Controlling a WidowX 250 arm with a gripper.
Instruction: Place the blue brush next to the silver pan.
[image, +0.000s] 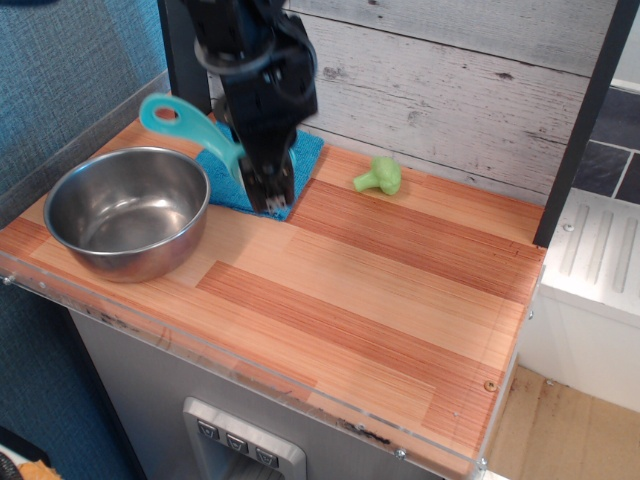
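Spanning the middle of the view, the wooden surface (380, 300) runs in striped orange-brown planks, edged in front with a clear strip and backed by a whitewashed plank wall (450, 90). A blue textured panel (60, 90) rises on the left.

The silver pan (126, 212) sits near the front left corner. Round, deep, shiny, upright and with nothing in it.

The black robot arm (250, 60) comes down from the top edge over the rear left of the surface, its bulk hiding most of what lies under it.

The blue cloth (300, 160) lies flat against the back, just right of the pan. Its right edge, near edge and part of its left side show past the arm.

The hand (268, 190) points down over the cloth's near corner; whether its tip touches the cloth cannot be told. It is clamped on the blue brush (195, 128) at the head end. Bristles are hidden behind the hand.

The brush handle sticks out up and to the left, tilted, with the hole at its far end plainly visible. It hangs in the air above the gap between pan rim and cloth, touching neither.

A small green toy (379, 177), broccoli-like, lies on the wood near the back wall, right of the cloth and apart from it.
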